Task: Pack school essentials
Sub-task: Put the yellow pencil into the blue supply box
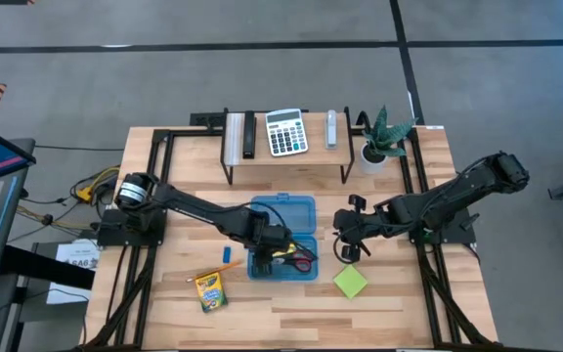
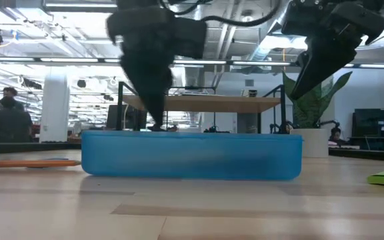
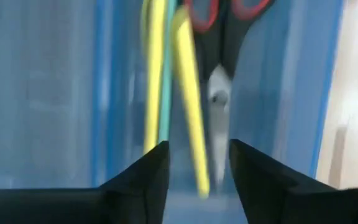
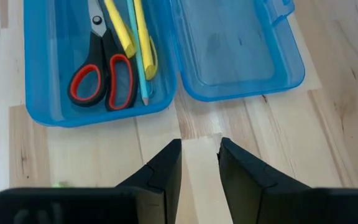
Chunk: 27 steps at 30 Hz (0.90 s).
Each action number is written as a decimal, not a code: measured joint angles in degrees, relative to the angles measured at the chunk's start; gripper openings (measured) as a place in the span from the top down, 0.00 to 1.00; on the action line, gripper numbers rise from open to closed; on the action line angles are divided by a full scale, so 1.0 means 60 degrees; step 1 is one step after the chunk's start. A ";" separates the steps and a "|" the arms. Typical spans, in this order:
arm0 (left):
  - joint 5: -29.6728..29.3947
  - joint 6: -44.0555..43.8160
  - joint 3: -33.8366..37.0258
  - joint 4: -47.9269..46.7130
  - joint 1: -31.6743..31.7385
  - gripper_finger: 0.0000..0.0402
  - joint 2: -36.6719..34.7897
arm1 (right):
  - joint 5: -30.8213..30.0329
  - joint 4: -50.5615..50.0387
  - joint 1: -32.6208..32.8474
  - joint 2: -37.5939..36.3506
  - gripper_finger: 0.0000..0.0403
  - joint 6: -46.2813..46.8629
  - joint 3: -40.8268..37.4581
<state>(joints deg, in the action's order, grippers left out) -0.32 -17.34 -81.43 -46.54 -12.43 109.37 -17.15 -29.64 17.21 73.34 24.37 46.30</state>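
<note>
The open blue pencil case (image 1: 283,238) lies at the table's middle. Its tray holds red-handled scissors (image 4: 101,68), two yellow pens (image 4: 120,28) and a thin teal pencil (image 4: 138,56); the lid (image 4: 238,50) lies flat beside the tray. My left gripper (image 3: 199,168) points down into the tray, open. One yellow pen (image 3: 188,93) ends in the gap between its fingertips, with room on both sides. My right gripper (image 4: 200,155) hangs open over bare table, just right of the case. The crayon box (image 1: 209,289), blue eraser (image 1: 227,254) and lime sticky-note pad (image 1: 351,282) lie on the table.
A loose pencil (image 1: 213,271) lies between the eraser and the crayon box. At the far edge, a low shelf (image 1: 286,156) carries the calculator (image 1: 285,132) and bar-shaped items. A potted plant (image 1: 384,142) stands to its right. Bare wood lies along the near edge.
</note>
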 joint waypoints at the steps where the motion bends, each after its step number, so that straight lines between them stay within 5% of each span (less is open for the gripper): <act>1: -0.0122 -0.0079 0.0000 -0.0276 -0.0065 0.61 -0.0122 | 0.0003 -0.0014 0.0000 0.0000 0.69 0.0044 0.0000; 13: -0.2117 -0.1412 0.0367 -0.1615 -0.1497 0.64 -0.1276 | -0.0012 0.0005 0.0472 0.0004 0.69 0.0126 0.0000; 27: -0.1943 -0.4249 0.4331 0.0672 -0.2047 0.68 -0.3669 | -0.0142 0.0060 0.0578 0.0004 0.69 0.0115 0.0000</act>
<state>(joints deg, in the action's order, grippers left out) -11.97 -42.84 -55.44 -42.51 -24.71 87.36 -18.00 -29.27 20.68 73.36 25.06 46.30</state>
